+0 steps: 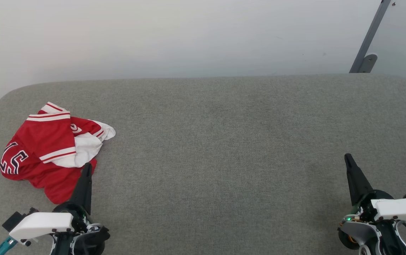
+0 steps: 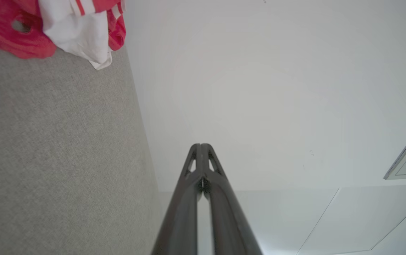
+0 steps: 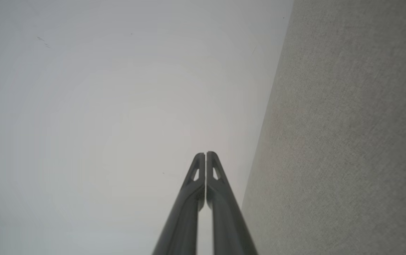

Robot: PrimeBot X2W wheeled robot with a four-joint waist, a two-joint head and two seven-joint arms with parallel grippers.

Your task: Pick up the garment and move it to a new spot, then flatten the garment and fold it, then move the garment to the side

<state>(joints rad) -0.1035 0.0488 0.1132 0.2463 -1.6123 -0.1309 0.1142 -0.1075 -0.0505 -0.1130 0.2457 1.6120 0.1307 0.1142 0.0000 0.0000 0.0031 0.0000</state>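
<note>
Red and white, the garment (image 1: 43,148) lies crumpled at the left end of the grey padded surface (image 1: 224,141). The left gripper (image 1: 87,166) points just beside its near edge, fingers pressed together on nothing; the right gripper (image 1: 347,156), likewise clenched and empty, sits well apart at the right
</note>
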